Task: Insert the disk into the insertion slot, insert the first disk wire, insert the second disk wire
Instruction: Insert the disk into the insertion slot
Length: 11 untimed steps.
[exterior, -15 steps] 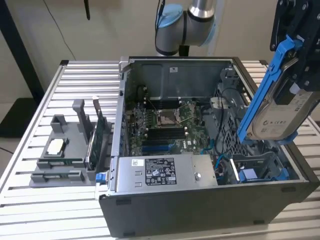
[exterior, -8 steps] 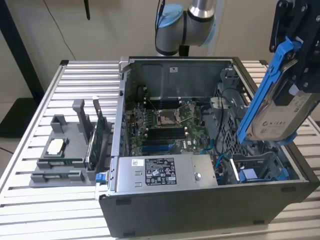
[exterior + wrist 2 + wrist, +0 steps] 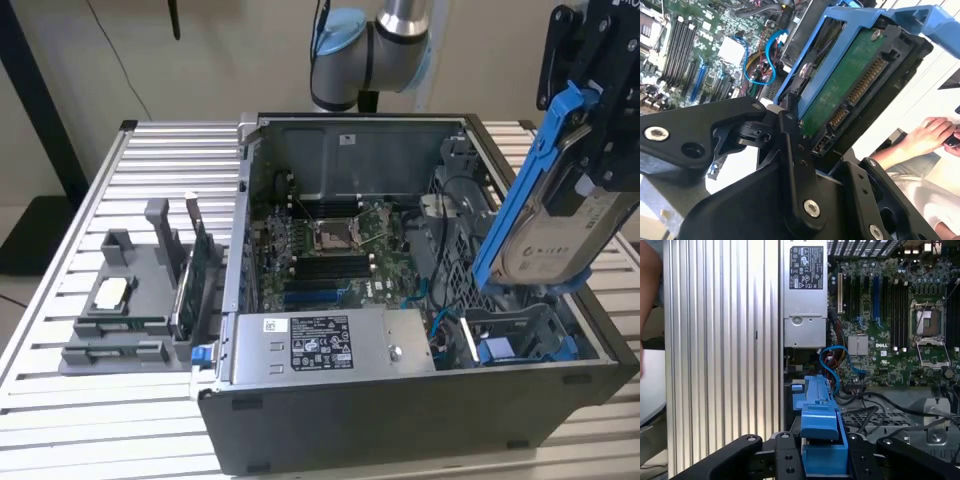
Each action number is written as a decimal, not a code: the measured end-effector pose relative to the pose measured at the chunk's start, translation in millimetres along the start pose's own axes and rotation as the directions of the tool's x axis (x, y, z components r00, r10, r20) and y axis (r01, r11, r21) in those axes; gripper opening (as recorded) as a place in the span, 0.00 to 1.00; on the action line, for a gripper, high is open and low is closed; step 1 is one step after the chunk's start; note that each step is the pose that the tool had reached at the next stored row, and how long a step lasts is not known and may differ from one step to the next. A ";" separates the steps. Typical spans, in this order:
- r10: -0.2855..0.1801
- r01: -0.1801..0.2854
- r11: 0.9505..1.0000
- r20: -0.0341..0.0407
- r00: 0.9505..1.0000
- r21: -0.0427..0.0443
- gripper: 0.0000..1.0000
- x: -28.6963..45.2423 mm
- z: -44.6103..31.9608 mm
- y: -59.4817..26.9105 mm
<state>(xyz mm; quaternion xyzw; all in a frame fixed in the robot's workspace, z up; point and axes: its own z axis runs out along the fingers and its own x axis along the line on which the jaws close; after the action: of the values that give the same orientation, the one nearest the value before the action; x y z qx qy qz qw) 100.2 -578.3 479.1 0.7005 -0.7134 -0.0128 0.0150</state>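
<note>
One step in hand, by judgement: disk into insertion slot, with both wires yet to go on and the connector edge bare in the second wrist view.

Exterior view's left: grey parts tray [image 3: 130, 300] on slatted worktop [image 3: 60, 400], well apart from the work.
Centre: open computer case [image 3: 400, 420], with power supply box [image 3: 330, 345] along its near wall.
Exterior view's right: disk [image 3: 555, 235] in blue carrier [image 3: 520, 190], clamped in gripper [image 3: 592, 150], steeply tilted, hanging above the insertion slot [image 3: 525, 325] at the case's corner and not yet in it.

Handling:
- Bring the carrier square to the slot before lowering.
- Steer clear of the blue cable [image 3: 832, 362] near the bay.
- Lower slowly, with the clamp firm until seated.

Hidden or unclear:
- Slot interior largely masked by the disk.
- Gripper cut off at the exterior view's upper edge.
- No telling which cables count as first and second wire.
- A person's hand [image 3: 935, 132] near the frame edge, holding something dark and hard to make out.
</note>
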 end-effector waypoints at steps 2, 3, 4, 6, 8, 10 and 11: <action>0.000 0.000 1.000 0.000 1.000 0.000 0.33 0.0 1.1 0.0; 0.000 0.000 1.000 0.000 1.000 0.000 0.33 0.0 1.6 0.0; 0.000 0.000 1.000 0.000 1.000 0.000 0.33 0.0 2.0 -0.1; 0.000 0.000 1.000 0.000 1.000 0.000 0.33 0.0 4.3 -0.1; 0.000 0.000 1.000 0.000 1.000 0.000 0.33 0.0 6.9 -0.3; 0.000 0.000 1.000 0.000 1.000 0.000 0.33 -0.1 9.8 -0.4; 0.000 0.000 1.000 0.000 1.000 0.000 0.33 -0.1 12.3 -0.5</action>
<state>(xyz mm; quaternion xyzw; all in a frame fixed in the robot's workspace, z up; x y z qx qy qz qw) 100.1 -578.3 466.8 0.7005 -0.7134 -0.0127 0.0148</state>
